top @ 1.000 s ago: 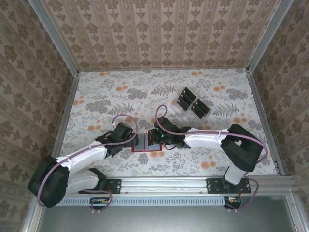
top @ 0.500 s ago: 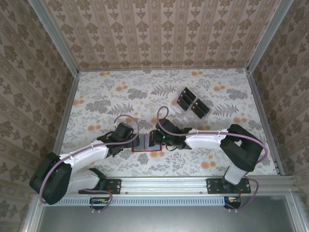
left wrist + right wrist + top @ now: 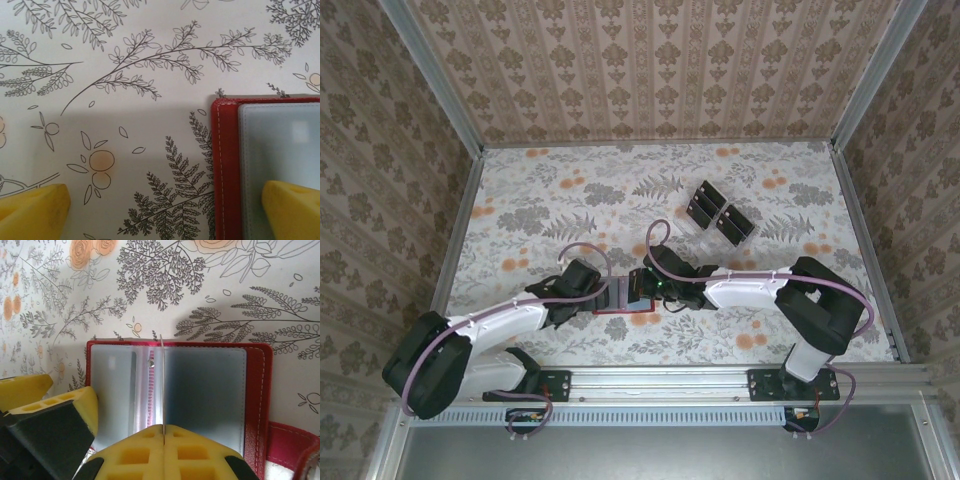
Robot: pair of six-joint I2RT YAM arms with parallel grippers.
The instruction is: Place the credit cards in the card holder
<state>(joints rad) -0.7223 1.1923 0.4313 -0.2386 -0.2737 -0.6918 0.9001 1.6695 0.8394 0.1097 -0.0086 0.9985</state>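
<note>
The red card holder [image 3: 257, 390] lies open and flat on the flowered table, its clear sleeves facing up; from above it sits between the two wrists [image 3: 620, 311]. My right gripper [image 3: 163, 429] is shut on a credit card [image 3: 162, 380], which is seen edge-on and stands upright over the holder's spine. My left gripper [image 3: 165, 212] is open wide at the holder's left edge [image 3: 222, 165], one yellow fingertip [image 3: 292, 210] over the left sleeve and the other over bare table. More dark credit cards [image 3: 720, 212] lie at the back right.
The spare cards sit in a clear plastic tray [image 3: 682, 218] beyond the right arm. The holder's snap tab [image 3: 292, 445] sticks out on its right side. Patterned walls and metal rails ring the table; the near side is open.
The left wrist has edged slightly down, closer to the holder. The right gripper and its card have hardly moved.
</note>
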